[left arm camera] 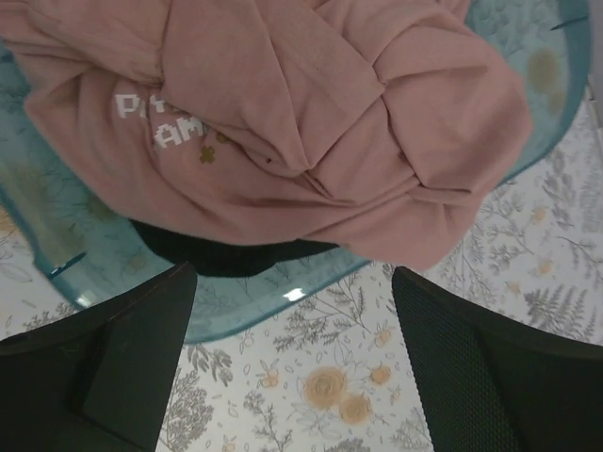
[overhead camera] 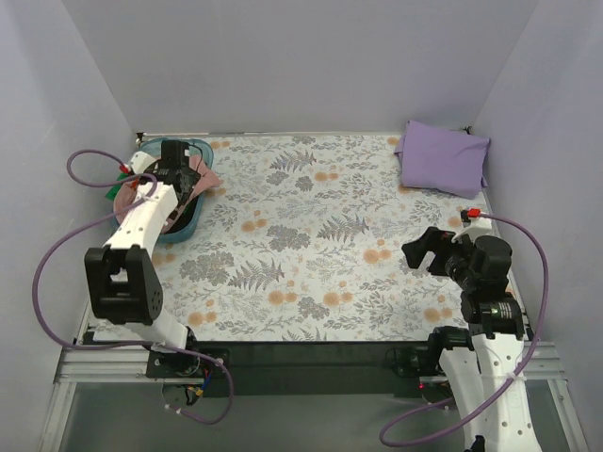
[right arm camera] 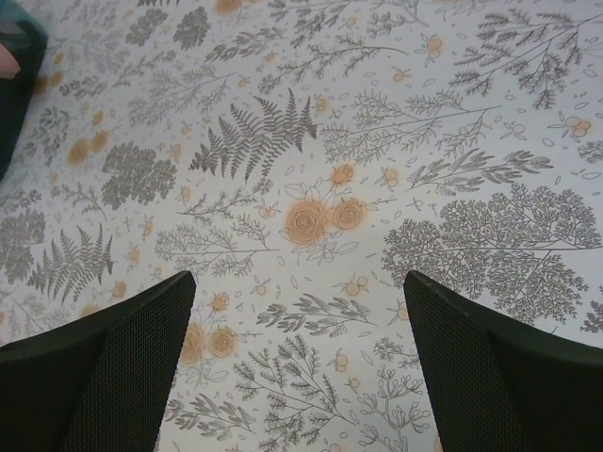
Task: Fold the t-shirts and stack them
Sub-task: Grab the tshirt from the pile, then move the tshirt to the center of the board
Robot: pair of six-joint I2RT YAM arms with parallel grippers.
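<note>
A crumpled salmon-pink t-shirt (left arm camera: 311, 122) with white print fills the teal tub (left arm camera: 273, 297), with a black t-shirt (left arm camera: 226, 256) showing under it. In the top view the pink shirt (overhead camera: 203, 178) hangs over the tub's (overhead camera: 185, 229) right rim at the far left. My left gripper (overhead camera: 179, 181) hovers over the tub; in its wrist view the gripper (left arm camera: 292, 282) is open and empty, just short of the shirt. A folded lavender t-shirt (overhead camera: 441, 158) lies at the back right corner. My right gripper (overhead camera: 429, 250) is open and empty above the bare cover, as its wrist view (right arm camera: 299, 282) also shows.
The floral table cover (overhead camera: 311, 235) spans the table between grey walls. A bit of green (overhead camera: 122, 168) shows at the tub's left side; I cannot tell what it is. The tub's corner (right arm camera: 19, 66) shows at the right wrist view's top left.
</note>
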